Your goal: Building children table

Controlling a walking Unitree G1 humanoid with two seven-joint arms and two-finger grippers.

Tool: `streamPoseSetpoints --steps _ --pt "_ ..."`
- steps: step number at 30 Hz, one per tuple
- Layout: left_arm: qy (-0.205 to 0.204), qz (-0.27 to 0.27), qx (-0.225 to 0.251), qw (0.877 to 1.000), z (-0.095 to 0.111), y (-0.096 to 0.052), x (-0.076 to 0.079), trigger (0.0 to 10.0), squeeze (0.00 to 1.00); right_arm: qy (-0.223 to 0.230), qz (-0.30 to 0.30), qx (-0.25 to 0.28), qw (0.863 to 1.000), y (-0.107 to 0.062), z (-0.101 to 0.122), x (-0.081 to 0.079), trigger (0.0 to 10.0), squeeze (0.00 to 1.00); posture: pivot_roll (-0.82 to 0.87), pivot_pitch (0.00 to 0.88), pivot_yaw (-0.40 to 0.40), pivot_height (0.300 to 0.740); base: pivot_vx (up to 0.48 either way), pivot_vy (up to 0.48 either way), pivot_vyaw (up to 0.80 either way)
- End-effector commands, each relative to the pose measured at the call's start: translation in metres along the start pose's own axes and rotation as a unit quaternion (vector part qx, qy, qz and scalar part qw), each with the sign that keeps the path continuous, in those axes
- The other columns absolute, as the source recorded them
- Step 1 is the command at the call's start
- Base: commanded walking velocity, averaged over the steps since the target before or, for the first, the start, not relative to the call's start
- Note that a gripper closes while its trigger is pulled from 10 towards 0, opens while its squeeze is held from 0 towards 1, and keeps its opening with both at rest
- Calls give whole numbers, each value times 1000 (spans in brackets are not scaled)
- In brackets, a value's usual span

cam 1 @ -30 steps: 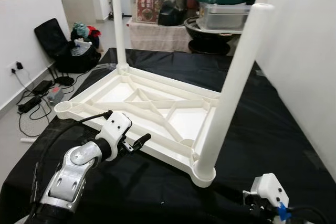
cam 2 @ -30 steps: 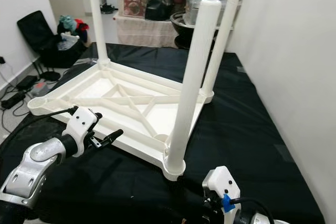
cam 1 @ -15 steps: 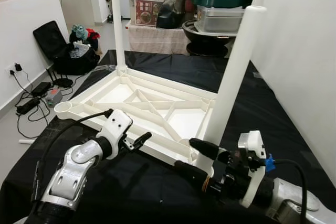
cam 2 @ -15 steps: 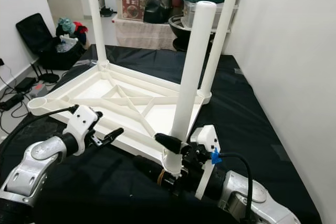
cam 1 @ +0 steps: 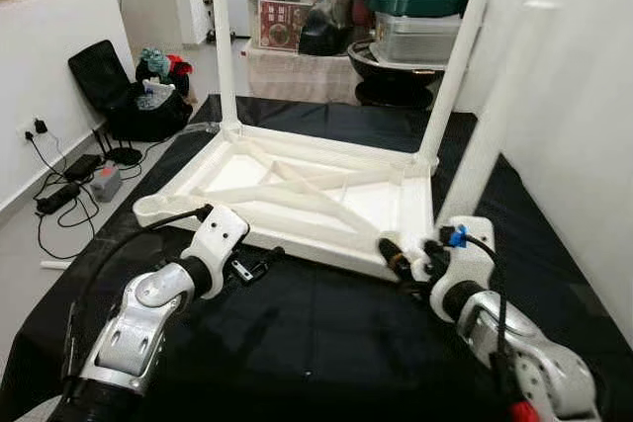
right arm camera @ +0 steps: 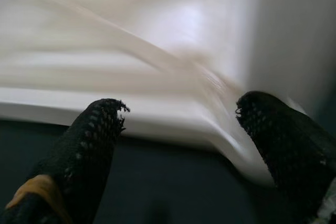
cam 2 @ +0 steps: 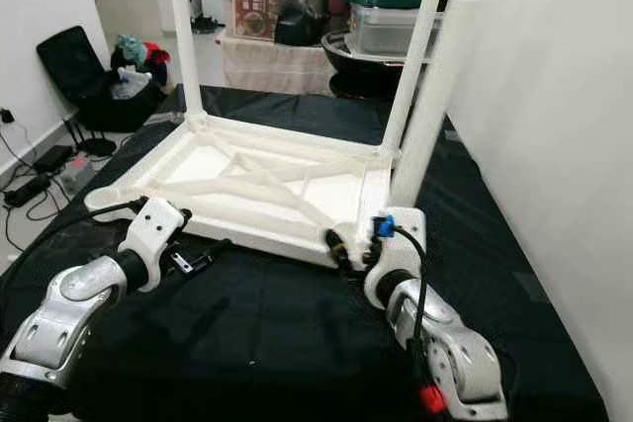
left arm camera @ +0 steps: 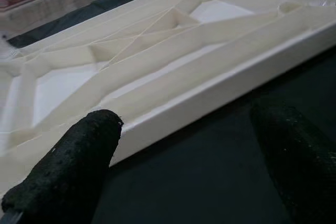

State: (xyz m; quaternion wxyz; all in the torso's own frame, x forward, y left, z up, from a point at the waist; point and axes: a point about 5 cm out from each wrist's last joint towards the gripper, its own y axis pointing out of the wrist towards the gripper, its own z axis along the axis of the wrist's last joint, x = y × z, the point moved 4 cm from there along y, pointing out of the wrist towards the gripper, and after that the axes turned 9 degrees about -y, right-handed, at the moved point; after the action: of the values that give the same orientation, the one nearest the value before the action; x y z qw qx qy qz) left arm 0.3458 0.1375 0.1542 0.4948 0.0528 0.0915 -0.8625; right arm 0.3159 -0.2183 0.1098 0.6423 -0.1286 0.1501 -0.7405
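On black cloth (cam 1: 326,343), both tools apart: right tool (cam 1: 410,254) at upturned table (cam 1: 297,190) corner, left tool (cam 1: 259,262) beside rim

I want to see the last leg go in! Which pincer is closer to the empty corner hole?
The left. The left pincer hovers by the tabletop's near edge, on the empty socket's side. The right pincer is at the opposite near corner, by the leg.

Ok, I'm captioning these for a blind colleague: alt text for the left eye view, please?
An upside-down white plastic children's table lies on a black cloth, three legs pointing up. The left tool hovers at its near edge; the right tool, open, reaches its near right corner.
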Motion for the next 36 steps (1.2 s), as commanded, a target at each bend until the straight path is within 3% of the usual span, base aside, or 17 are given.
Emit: streamPoseSetpoints --steps 1,6,9,13,15,16,17,20,21,26,31,36 --pt "0 4 -9 1000 -4 0 -2 10000 0 3 -75 -25 997 0 -13 29 10000 0 74 0 -79 740 0 0 0" --pt "2 13 -11 1000 -6 -1 -6 10000 0 33 -128 -30 991 2 -17 44 10000 0 70 0 -78 740 0 0 0" --pt "2 13 -11 1000 -6 0 -5 10000 0 30 -134 -27 990 5 -14 43 10000 0 71 0 -80 740 0 0 0" --pt "0 10 -8 1000 -5 1 -3 10000 0 24 -28 15 999 10 5 2 10000 0 71 0 -81 740 0 0 0" --pt "3 11 -8 1000 -5 1 -3 10000 0 -17 82 27 996 2 11 -35 10000 0 68 0 -79 740 0 0 0" --pt "3 11 -8 1000 -5 1 -3 10000 0 -17 82 27 996 2 11 -35 10000 0 68 0 -79 740 0 0 0" --pt "4 12 -7 1000 -4 1 -3 10000 0 -42 118 28 992 -3 9 -46 10000 0 68 0 -79 740 0 0 0" --pt "4 13 -6 1000 -4 1 -3 10000 0 -63 138 27 988 -7 7 -50 10000 0 67 0 -79 740 0 0 0" --pt "4 13 -5 1000 -4 1 -3 10000 0 -88 142 28 985 -10 4 -47 10000 0 65 0 -78 740 0 0 0" --pt "1 13 -6 1000 -6 0 -2 10000 0 -113 143 29 983 -13 1 -41 10000 0 64 0 -78 740 0 0 0" --pt "-8 13 -5 1000 -6 2 0 10000 0 -132 162 51 977 -19 7 -48 10000 0 53 0 -74 740 0 0 0" --pt "-10 14 -3 1000 -5 2 -1 10000 0 -133 144 72 978 -17 15 -48 10000 0 55 0 -74 740 0 0 0"
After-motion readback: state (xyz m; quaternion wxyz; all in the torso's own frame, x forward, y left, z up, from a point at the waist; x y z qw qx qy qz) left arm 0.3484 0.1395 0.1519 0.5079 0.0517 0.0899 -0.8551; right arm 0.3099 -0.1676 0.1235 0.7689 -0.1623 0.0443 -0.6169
